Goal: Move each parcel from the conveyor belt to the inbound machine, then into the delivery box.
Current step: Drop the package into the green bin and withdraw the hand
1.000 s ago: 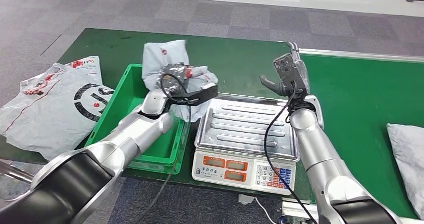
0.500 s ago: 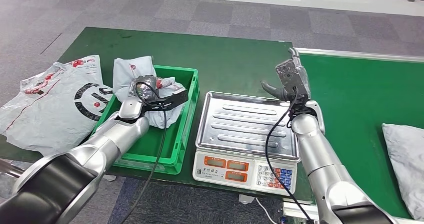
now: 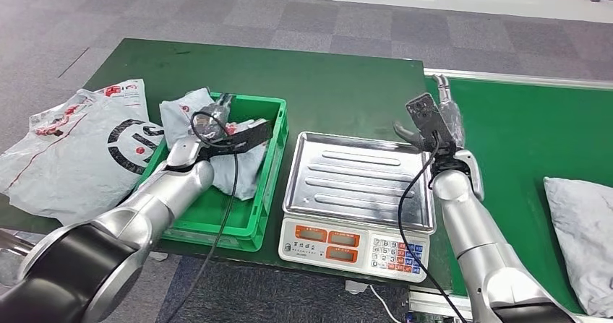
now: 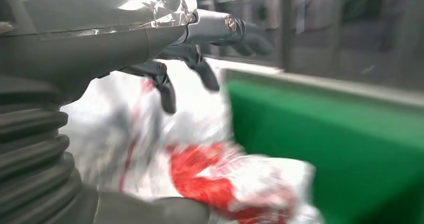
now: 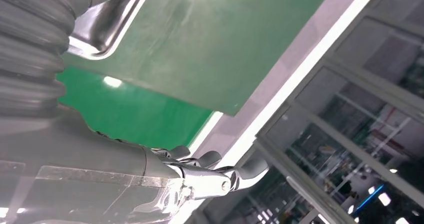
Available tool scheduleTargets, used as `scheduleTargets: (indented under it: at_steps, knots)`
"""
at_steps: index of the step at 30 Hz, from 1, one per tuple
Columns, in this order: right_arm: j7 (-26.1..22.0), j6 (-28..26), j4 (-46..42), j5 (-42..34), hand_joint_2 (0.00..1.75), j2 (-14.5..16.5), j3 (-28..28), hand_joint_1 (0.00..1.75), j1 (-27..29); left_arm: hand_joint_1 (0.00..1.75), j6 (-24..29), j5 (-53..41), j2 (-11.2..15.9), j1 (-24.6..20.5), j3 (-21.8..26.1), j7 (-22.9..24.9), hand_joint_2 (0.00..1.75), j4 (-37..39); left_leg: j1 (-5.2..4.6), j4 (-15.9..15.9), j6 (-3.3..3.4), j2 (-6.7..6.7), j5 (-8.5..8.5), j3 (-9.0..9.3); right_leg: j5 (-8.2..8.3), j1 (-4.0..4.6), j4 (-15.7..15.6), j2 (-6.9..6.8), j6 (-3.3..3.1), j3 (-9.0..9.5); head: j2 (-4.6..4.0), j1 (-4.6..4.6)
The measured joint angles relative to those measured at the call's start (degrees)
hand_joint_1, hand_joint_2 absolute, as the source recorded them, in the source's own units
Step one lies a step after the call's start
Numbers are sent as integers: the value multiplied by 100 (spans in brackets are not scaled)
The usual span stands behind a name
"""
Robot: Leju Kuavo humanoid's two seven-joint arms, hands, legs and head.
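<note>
The left hand's dark fingers (image 4: 165, 86) are spread apart just above the crumpled white plastic parcel with red printing (image 3: 189, 113), and the blurred wrist view does not show whether they touch it or have let go. A second earlier this left hand (image 3: 211, 118) held the parcel up between the tray and the scale; half a second ago it had come over the tray, and now the parcel lies inside the green plastic delivery tray (image 3: 277, 148), against its far-left corner. That suggests this parcel's delivery is as good as done. The right hand (image 3: 434, 117) hovers with fingers apart and nothing in them, past the far-right corner of the steel-topped weighing scale (image 3: 354, 178), having drifted slightly toward the green conveyor belt (image 3: 520, 135). There a soft grey bagged parcel (image 3: 582, 229) waits at the right, likely next. A large printed plastic bag (image 3: 72, 146) lies left of the tray.
</note>
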Motion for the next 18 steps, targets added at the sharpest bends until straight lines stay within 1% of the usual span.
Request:
scheduleTargets:
  at_steps: [3,5,10,13,18]
  knots:
    - [91,-45,-141,263,175,-24,0,0,153,0,284,294,-301,-87,377,-540,175,-153,-3,3,3,0,-2,-2,0,-3,-1,0,1,1,0,0]
    - [90,-35,-203,393,175,-37,0,0,248,0,381,519,-526,-120,608,-857,175,-241,-5,4,5,0,-4,-3,0,-4,-2,-1,1,1,0,0]
    - [39,-10,-216,537,175,-48,-35,0,284,0,298,1352,-1030,-135,1166,-1459,175,-397,-5,4,6,3,-5,-3,1,-3,-2,0,2,-1,0,0]
    - [37,-10,-216,570,175,-48,-60,0,278,0,251,1552,-1218,-135,1409,-1584,175,-445,-5,3,5,4,-4,-2,1,-2,-2,0,2,-1,0,0]
    - [35,-11,-216,582,175,-48,-70,0,277,0,218,1599,-1340,-135,1606,-1624,175,-479,-2,1,4,7,-3,0,1,1,-1,5,2,-2,0,0]
